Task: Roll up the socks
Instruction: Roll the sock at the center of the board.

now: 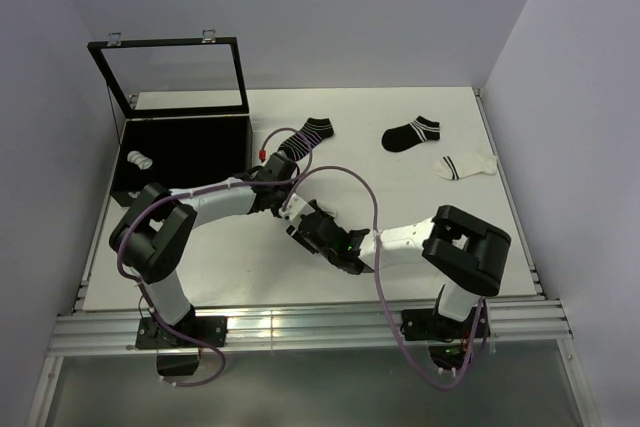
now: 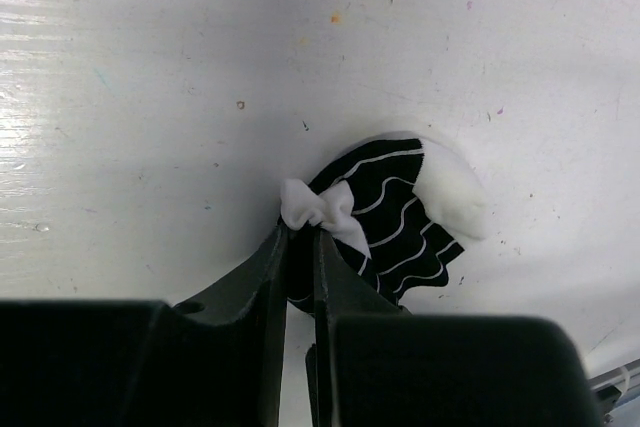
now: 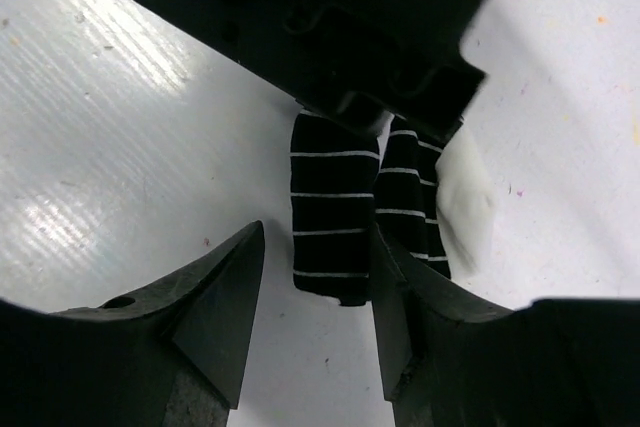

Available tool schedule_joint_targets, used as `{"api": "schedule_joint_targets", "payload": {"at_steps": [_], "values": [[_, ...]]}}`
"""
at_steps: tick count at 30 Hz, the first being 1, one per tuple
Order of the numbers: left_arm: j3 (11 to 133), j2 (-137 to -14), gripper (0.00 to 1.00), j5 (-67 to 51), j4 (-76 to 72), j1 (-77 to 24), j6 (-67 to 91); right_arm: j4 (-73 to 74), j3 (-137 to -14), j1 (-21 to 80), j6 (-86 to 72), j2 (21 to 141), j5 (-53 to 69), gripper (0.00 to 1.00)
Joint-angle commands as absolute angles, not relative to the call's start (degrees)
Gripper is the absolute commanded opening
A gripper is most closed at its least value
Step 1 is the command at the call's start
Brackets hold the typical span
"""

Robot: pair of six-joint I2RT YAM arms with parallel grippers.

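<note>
My left gripper (image 2: 301, 239) is shut on the white-edged end of a black sock with thin white stripes (image 2: 398, 215); the rest of that sock rests crumpled on the white table. In the right wrist view the same sock (image 3: 330, 209) hangs down from the left gripper (image 3: 330, 37) and lies between the spread fingers of my right gripper (image 3: 318, 237), close against the right-hand finger (image 3: 400, 287). In the top view the two grippers, left (image 1: 280, 197) and right (image 1: 303, 223), meet mid-table and hide the held sock.
Further back lie a black striped sock (image 1: 306, 136), a black sock with a white cuff (image 1: 410, 134) and a white sock (image 1: 465, 165). A black box (image 1: 185, 137) with its glass lid raised stands at the left and holds a rolled white sock (image 1: 139, 160).
</note>
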State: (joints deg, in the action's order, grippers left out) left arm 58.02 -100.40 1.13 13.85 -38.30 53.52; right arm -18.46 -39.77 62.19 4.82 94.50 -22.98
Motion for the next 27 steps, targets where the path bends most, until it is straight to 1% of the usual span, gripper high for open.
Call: {"api": "schedule_joint_targets", "payload": {"at_steps": [1,5,6,8,9,10,11,13,14,16,17,20,21,23,27], "values": [[57.92,-102.48,0.13,0.62,19.60,-38.67,51.15,-21.01,-42.97,63.54,7.21,96.67,-27.77,0.49],[57.75,-102.22,0.13,-0.53,19.07,-38.67,51.24,-19.52,-44.03,63.98,6.86,100.62,-29.09,0.36],[57.74,-102.22,0.14,-0.79,18.99,-38.58,51.33,-18.90,-44.38,63.98,6.33,101.07,-29.27,0.26],[57.66,-101.34,0.15,-1.40,18.72,-38.50,51.50,-17.67,-44.56,63.98,5.37,101.25,-28.83,0.17],[57.57,-100.99,0.19,-1.67,18.55,-38.41,51.59,-17.49,-44.30,63.90,4.32,100.99,-28.48,0.07],[57.39,-100.12,0.23,-1.84,18.37,-38.06,51.85,-17.40,-43.51,63.90,3.61,100.46,-27.61,0.03],[56.96,-99.41,0.33,-1.93,17.93,-37.80,52.38,-16.79,-43.16,63.72,2.91,99.07,-24.99,0.01],[56.17,-97.22,0.42,-2.11,17.32,-37.01,53.08,-15.91,-42.37,62.50,0.10,97.48,-21.03,0.00],[55.21,-96.25,0.54,-2.20,16.88,-36.65,53.35,-15.21,-42.10,61.79,-1.65,95.82,-16.83,0.00],[54.15,-93.45,0.63,-1.67,16.09,-35.51,54.66,-13.98,-41.84,59.26,-4.65,94.40,-12.24,0.00],[52.84,-92.30,0.72,-1.32,15.74,-35.25,55.63,-12.50,-41.92,58.28,-5.44,93.44,-7.34,0.00],[49.84,-87.99,0.78,-0.26,14.33,-34.54,57.82,-11.34,-42.10,54.06,-9.04,92.29,-0.29,0.00],[48.96,-85.80,0.78,2.00,13.37,-34.37,58.44,-11.77,-41.93,52.92,-11.05,92.02,4.26,0.00],[45.99,-83.68,0.78,2.98,11.96,-34.19,60.37,-13.09,-40.96,49.67,-13.26,91.50,8.85,0.00],[39.22,-77.80,0.77,2.73,5.21,-34.10,62.49,-14.94,-40.43,44.31,-19.58,93.60,20.44,0.00]]}}
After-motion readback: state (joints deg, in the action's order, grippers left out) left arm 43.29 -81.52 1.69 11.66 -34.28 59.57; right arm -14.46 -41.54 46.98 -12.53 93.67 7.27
